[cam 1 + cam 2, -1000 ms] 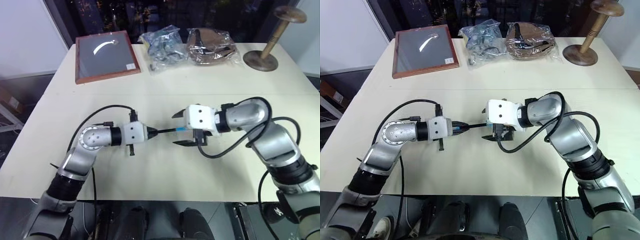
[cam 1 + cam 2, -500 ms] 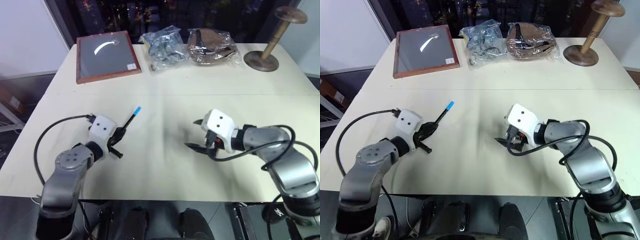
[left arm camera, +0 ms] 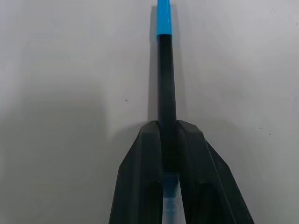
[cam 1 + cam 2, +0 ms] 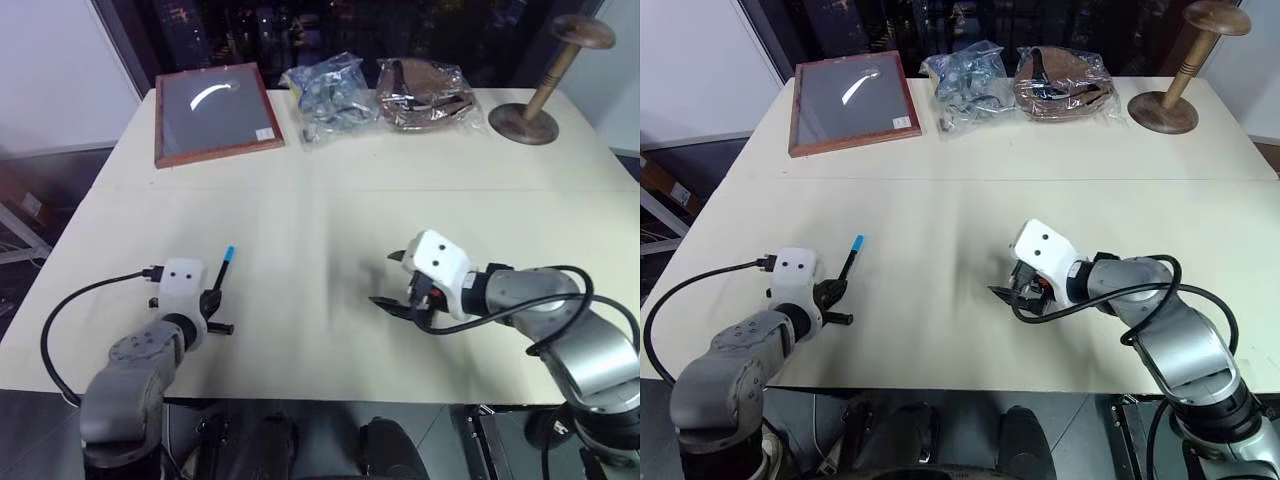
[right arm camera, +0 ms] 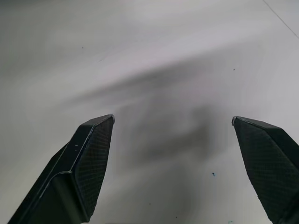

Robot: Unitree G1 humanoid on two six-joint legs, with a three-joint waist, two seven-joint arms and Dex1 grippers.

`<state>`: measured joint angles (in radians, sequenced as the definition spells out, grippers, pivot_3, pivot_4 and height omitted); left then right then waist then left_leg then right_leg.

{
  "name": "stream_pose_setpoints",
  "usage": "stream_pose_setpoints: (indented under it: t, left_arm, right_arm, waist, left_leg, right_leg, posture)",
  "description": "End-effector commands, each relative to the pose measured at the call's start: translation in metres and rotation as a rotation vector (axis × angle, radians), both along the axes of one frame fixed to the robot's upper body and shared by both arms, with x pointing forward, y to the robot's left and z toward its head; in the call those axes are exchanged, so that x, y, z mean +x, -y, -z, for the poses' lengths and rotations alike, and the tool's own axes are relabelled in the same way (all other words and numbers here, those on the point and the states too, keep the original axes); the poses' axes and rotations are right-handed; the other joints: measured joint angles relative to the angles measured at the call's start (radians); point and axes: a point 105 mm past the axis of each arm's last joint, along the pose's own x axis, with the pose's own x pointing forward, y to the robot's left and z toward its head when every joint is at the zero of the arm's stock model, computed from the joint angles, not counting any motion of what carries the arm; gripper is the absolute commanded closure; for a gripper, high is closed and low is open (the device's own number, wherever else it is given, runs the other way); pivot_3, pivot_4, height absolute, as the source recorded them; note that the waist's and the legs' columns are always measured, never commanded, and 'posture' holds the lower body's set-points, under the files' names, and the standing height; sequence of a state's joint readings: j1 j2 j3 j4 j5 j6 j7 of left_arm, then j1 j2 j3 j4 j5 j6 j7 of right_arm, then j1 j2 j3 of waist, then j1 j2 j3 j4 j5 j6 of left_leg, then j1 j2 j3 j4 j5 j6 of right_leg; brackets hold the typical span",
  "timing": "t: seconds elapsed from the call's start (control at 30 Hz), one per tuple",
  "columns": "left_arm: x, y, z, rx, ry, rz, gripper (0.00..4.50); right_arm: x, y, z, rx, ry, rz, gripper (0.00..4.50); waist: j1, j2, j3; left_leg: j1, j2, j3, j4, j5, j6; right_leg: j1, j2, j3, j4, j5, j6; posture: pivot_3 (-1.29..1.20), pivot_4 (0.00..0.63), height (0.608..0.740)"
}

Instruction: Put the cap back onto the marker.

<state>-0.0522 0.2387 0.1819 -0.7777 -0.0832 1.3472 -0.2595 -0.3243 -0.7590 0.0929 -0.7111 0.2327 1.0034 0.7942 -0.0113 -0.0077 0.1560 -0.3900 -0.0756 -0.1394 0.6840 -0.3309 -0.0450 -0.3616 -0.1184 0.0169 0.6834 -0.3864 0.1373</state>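
Arms drawn apart; capped marker gone left with the left claw.
Left claw grasps it, cap foremost; right claw released, empty.

- Table in front of me; everything sits on it.
- Far edge, left to right: framed board, bag of small parts, second bag just beside it, wooden stand at the far right.
- Near left: my left gripper, with the marker between its fingers, pointing away from me.
- The cap sits on the marker's far end.
- Near right: my right gripper, low over bare tabletop, well apart from the left one.
- Bare table between the two grippers.
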Motion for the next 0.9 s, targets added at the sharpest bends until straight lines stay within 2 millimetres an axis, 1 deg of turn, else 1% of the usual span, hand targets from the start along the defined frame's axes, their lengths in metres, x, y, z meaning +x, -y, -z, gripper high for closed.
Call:
stream_pose_setpoints:
  t: [0.03, 0.13, 0.17, 0.2, 0.27, 0.3, 0.37, 0.4, 0.43, 0.53, 0.67, 0.77, 0.9]
  left_arm:
    - [-0.005, 0.006, 0.002, -0.009, -0.009, 0.021, 2.2]
    - [-0.006, 0.007, -0.002, -0.023, 0.014, 0.026, 0.64]
    - [-0.005, 0.009, -0.006, -0.033, 0.038, 0.032, 0.15]
    - [-0.004, 0.01, -0.009, -0.039, 0.054, 0.036, 0.06]
    - [-0.002, 0.012, -0.02, -0.051, 0.116, 0.035, 0.06]
    - [-0.004, 0.014, -0.03, -0.039, 0.162, 0.048, 0.06]
    - [-0.007, 0.016, -0.041, -0.022, 0.21, 0.067, 0.06]
    - [-0.011, 0.014, -0.049, -0.011, 0.244, 0.058, 0.06]
    - [-0.015, 0.012, -0.053, -0.011, 0.256, 0.048, 0.06]
    - [-0.021, 0.006, -0.058, 0.0, 0.285, 0.046, 0.06]
    - [-0.03, -0.001, -0.058, 0.002, 0.305, 0.034, 0.06]
    - [-0.044, -0.011, -0.059, 0.006, 0.306, 0.025, 0.06]
    - [-0.057, -0.011, -0.063, -0.01, 0.285, 0.033, 0.06]
  right_arm:
    - [0.0, -0.003, -0.009, 0.004, 0.041, -0.02, 0.13]
    - [-0.001, -0.003, -0.009, 0.005, 0.039, -0.022, 0.13]
    - [-0.001, -0.003, -0.009, 0.005, 0.037, -0.026, 0.13]
    - [-0.001, -0.003, -0.009, 0.005, 0.037, -0.028, 0.13]
    - [-0.002, -0.003, -0.009, 0.005, 0.034, -0.039, 0.13]
    - [-0.003, -0.002, -0.01, 0.007, 0.031, -0.046, 0.13]
    - [-0.003, 0.0, -0.012, 0.01, 0.027, -0.053, 0.13]
    - [-0.003, 0.002, -0.013, 0.011, 0.019, -0.062, 0.13]
    - [-0.004, 0.003, -0.014, 0.014, 0.008, -0.073, 0.13]
    - [-0.011, 0.007, -0.015, 0.018, -0.033, -0.129, 0.13]
    - [-0.013, 0.011, -0.019, 0.032, -0.06, -0.17, 0.13]
    - [-0.007, 0.013, -0.024, 0.049, -0.061, -0.173, 0.13]
    - [-0.001, 0.016, -0.023, 0.035, -0.054, -0.185, 0.13]
  waist:
    - [0.001, 0.0, 0.0]
    - [0.002, 0.0, 0.0]
    - [0.003, 0.0, 0.0]
    - [0.003, 0.0, 0.0]
    - [0.003, 0.0, 0.0]
    - [0.002, 0.0, 0.0]
    - [0.0, 0.0, 0.0]
    - [0.0, 0.0, 0.0]
    - [0.0, 0.0, 0.0]
    - [0.0, 0.0, 0.0]
    - [0.0, 0.0, 0.0]
    - [0.0, -0.001, 0.0]
    - [0.005, 0.0, 0.0]
  left_leg:
    - [0.0, 0.0, 0.0, 0.0, 0.0, 0.0]
    - [0.0, 0.0, 0.0, 0.0, 0.0, 0.0]
    - [0.0, 0.0, 0.0, 0.0, 0.0, 0.0]
    - [0.0, 0.0, 0.0, 0.0, 0.0, 0.0]
    - [0.0, 0.0, 0.0, 0.0, 0.0, 0.0]
    - [0.0, 0.0, 0.0, 0.0, 0.0, 0.0]
    - [0.0, 0.0, 0.0, 0.0, 0.0, 0.0]
    - [0.0, 0.0, 0.0, 0.0, 0.0, 0.0]
    - [0.0, 0.0, 0.0, 0.0, 0.0, 0.0]
    - [0.0, 0.0, 0.001, -0.001, 0.0, 0.0]
    - [0.0, 0.001, 0.001, -0.001, 0.0, 0.0]
    - [0.0, 0.001, 0.0, -0.001, 0.0, 0.0]
    - [0.001, 0.001, 0.0, -0.001, 0.0, 0.0]
  right_leg:
    - [0.0, 0.0, 0.0, 0.0, 0.0, 0.0]
    - [0.0, 0.0, 0.0, 0.0, 0.0, 0.0]
    - [0.001, 0.0, 0.0, -0.001, 0.0, 0.0]
    - [0.001, 0.0, 0.0, -0.001, 0.0, 0.0]
    - [0.001, 0.0, 0.0, -0.001, 0.0, 0.0]
    - [0.001, 0.0, 0.0, -0.001, 0.0, 0.0]
    - [0.0, 0.0, 0.0, -0.001, 0.0, 0.0]
    - [0.001, 0.0, 0.0, -0.001, 0.0, 0.0]
    - [0.001, 0.0, 0.0, -0.001, 0.0, 0.0]
    - [0.001, 0.0, 0.0, -0.002, 0.0, 0.0]
    - [0.001, 0.0, 0.0, -0.002, 0.0, 0.0]
    - [0.001, 0.0, 0.001, -0.003, 0.0, 0.0]
    - [0.001, 0.0, 0.003, -0.003, 0.0, 0.0]
  posture:
    - [0.0, 0.15, 0.74]
    - [0.0, 0.15, 0.74]
    - [0.0, 0.15, 0.74]
    - [0.0, 0.15, 0.74]
    - [0.0, 0.15, 0.74]
    - [0.0, 0.15, 0.74]
    - [0.0, 0.15, 0.74]
    - [0.0, 0.15, 0.74]
    - [0.0, 0.15, 0.74]
    - [0.0, 0.15, 0.74]
    - [0.0, 0.15, 0.74]
    - [0.0, 0.15, 0.74]
    - [0.0, 0.15, 0.74]
